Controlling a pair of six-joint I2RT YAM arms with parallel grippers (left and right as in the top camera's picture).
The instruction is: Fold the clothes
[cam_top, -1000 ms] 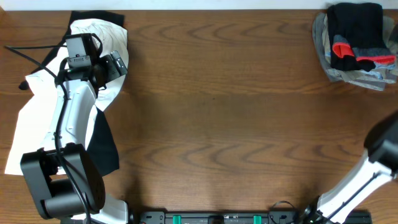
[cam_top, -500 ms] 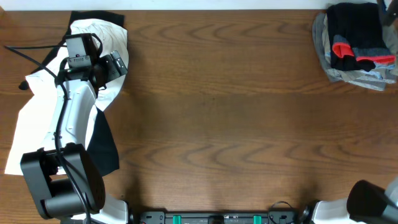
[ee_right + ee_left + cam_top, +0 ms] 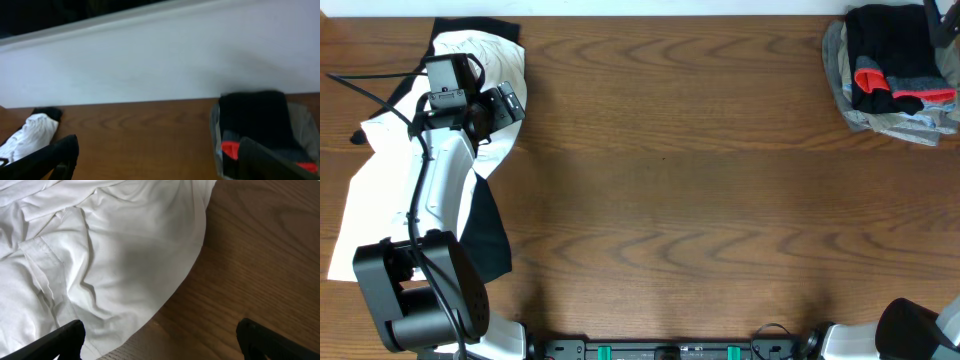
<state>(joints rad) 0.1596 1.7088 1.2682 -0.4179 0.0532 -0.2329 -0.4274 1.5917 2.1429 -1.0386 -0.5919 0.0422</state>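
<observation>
A crumpled white garment (image 3: 380,190) lies at the table's left edge, with a black garment (image 3: 492,240) partly under it. My left gripper (image 3: 506,106) hovers over the white garment's right hem. In the left wrist view that white cloth (image 3: 100,255) fills the upper left, and the gripper (image 3: 160,341) is open with only hem and wood between its fingers (image 3: 62,339). My right gripper (image 3: 160,161) is open and empty, held well away from the table and facing the back wall. A stack of folded clothes (image 3: 895,70), black and red on grey, sits at the far right corner.
The wooden table (image 3: 690,180) stretches bare between the two heaps. The right arm's base (image 3: 920,335) shows at the bottom right corner. A white wall (image 3: 160,65) runs behind the table. The folded stack (image 3: 260,125) stands to the right of my right gripper's line of sight.
The right arm has drawn back from the right edge toward the bottom right corner of the overhead view. The left arm and the clothes have not moved.
</observation>
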